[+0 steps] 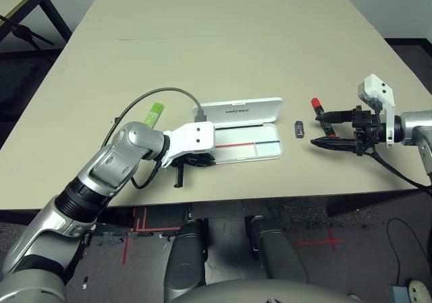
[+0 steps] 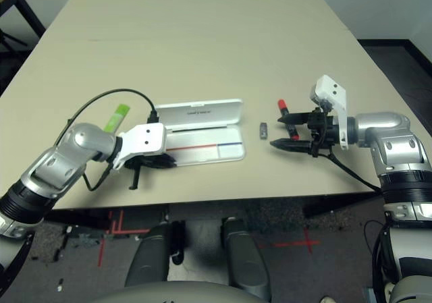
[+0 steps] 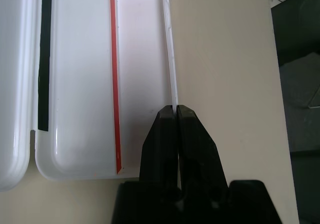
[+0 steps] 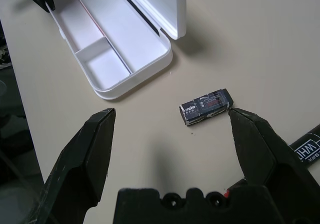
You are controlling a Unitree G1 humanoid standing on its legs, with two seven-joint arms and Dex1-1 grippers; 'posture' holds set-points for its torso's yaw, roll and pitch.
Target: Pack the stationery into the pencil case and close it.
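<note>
Left fingers [image 3: 176, 115] pinching pencil case [image 3: 75, 84] wall

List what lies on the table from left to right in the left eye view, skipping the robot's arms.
Light-green stick → open pencil case → small dark-grey block → red marker.

Pencil case [image 1: 246, 141] centre, block [image 1: 299, 129] right, marker [image 1: 317, 107] beyond, stick [image 1: 154, 115] left

Open white pencil case [image 1: 246, 141]; dark-grey block [image 1: 300, 129] beside it.
</note>
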